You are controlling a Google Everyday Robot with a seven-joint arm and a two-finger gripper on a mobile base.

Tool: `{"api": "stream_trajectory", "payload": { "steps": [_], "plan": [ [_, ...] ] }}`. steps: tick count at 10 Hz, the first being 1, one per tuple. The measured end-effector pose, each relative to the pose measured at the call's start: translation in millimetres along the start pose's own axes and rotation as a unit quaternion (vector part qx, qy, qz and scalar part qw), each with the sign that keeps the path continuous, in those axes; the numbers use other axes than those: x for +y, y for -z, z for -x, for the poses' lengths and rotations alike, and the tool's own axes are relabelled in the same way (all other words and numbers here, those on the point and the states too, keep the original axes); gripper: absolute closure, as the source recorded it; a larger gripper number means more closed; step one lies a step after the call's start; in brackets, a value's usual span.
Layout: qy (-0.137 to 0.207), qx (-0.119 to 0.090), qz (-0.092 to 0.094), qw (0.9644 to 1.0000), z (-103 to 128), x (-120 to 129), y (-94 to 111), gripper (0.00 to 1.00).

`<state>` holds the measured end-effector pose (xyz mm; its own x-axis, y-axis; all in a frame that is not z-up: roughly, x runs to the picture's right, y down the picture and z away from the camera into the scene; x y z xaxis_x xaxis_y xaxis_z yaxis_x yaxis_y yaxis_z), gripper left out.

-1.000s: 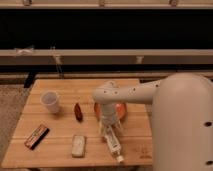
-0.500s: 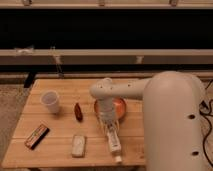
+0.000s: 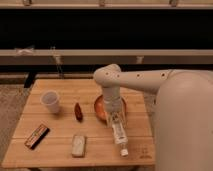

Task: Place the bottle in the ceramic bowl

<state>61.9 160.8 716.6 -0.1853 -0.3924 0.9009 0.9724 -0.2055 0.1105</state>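
1. The bottle [image 3: 120, 136], slim, whitish-clear, pale-labelled and white-capped, is seen just in front of the orange-red ceramic bowl [image 3: 100, 106], above the tabletop [image 3: 55, 155].
2. The hand [image 3: 115, 120] is closed on its upper end.

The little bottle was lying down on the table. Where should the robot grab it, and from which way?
Grab the bottle across its slim body, coming straight down from above. It lay flat on the table, cap toward the near edge, so its long sides were free while the cap is narrow. The gripper sits there, shut on the bottle's end nearest the bowl.
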Motion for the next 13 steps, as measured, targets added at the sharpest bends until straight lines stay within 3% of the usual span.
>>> {"api": "stream_trajectory", "payload": {
  "steps": [2,6,7,13],
  "plan": [
    [-0.008,0.016,0.004,0.9998,-4,17,25,1.0],
    [-0.021,0.038,0.014,0.9989,-36,35,44,1.0],
    [-0.024,0.044,0.017,0.9986,-46,38,47,0.95],
    [-0.033,0.095,0.033,0.9944,-118,34,72,0.35]
  ]
}}
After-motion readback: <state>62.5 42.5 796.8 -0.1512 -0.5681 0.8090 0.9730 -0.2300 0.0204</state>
